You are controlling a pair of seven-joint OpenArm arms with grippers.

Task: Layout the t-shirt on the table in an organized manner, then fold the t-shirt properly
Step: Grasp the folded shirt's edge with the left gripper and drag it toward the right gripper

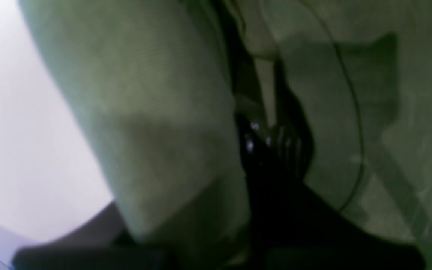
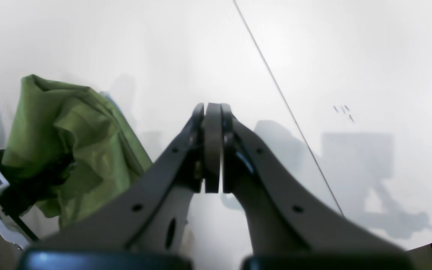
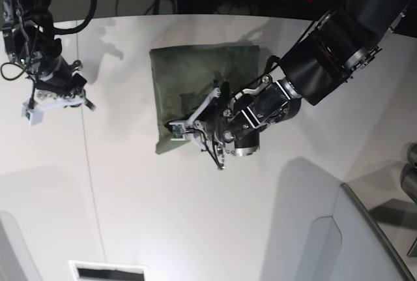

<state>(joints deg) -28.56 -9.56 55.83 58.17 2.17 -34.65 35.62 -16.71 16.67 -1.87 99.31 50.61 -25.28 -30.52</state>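
Left wrist view. The picture is blurred. Olive cloth of the t-shirt point(image 1: 144, 123) fills most of the field, with a thick fold rising at left and flatter cloth at right. The dark left pincer point(image 1: 272, 138) sits between them, nearly shut, apparently nipping a layer of fabric, though the blur hides the exact contact. A strip of the white bench point(image 1: 21, 150) shows at far left.

Right wrist view. The right pincer point(image 2: 213, 112) is fully closed on nothing, its pads pressed together above bare bench point(image 2: 351, 56). A thin dark seam line point(image 2: 287, 105) crosses the surface. The t-shirt point(image 2: 69, 150) appears at left as a bunched, raised mass, well apart from this pincer.

Base view. The t-shirt point(image 3: 195, 92) lies as a compact rectangle on the far middle of the bench point(image 3: 195, 216), already folded at least once by the look of it. The left pincer point(image 3: 179, 128) works at its near edge; the right pincer point(image 3: 55, 98) hangs well apart, at the side.

Handling. The cloth is probably light, soft and limp: it will drape and slide easily on the smooth top, so holds are best taken at a hem or corner, through all layers. Open surface lies near and to both sides; the curved far edge is close behind the garment, so room for moving seems best toward the viewer.
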